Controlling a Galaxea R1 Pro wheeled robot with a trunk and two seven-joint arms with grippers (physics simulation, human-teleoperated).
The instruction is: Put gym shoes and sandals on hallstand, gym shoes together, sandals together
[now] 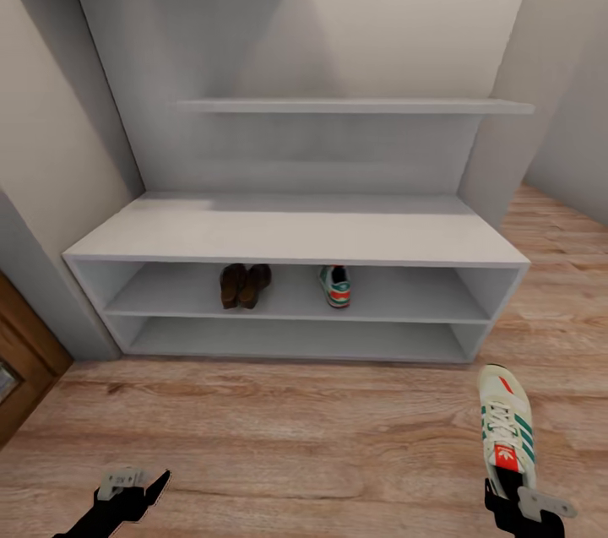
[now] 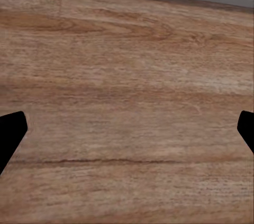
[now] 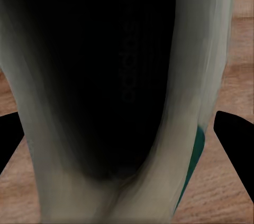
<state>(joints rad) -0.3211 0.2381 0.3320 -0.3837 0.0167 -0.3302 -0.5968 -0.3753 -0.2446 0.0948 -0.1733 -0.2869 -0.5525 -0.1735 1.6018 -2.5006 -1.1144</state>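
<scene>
- Left claw hangs low at the near left over the bare corridor floor; in its wrist view the two dark fingertips sit wide apart at the frame's edges with nothing but wood planks between them, so it is spread open and holds nothing.
- Brown door edge shows at the far left, beside the grey wall.
- Hallstand stands against the wall ahead: a pale grey surface on top, two open shelves below it, and two staggered wall shelves above.
- Two sandals sit side by side, touching, on the upper open shelf, left of its middle.
- One gym shoe sits on the same shelf, just right of the middle, apart from the sandals, its heel facing out.
- Lower open shelf has nothing on it.
- Second gym shoe is at the near right, toe pointing toward the hallstand, white with green stripes and a red-orange tongue label.
- Right claw is at this shoe's heel; its wrist view looks into the shoe's dark opening with a dark fingertip on each side of it, so the claw grips the shoe by the heel.
</scene>
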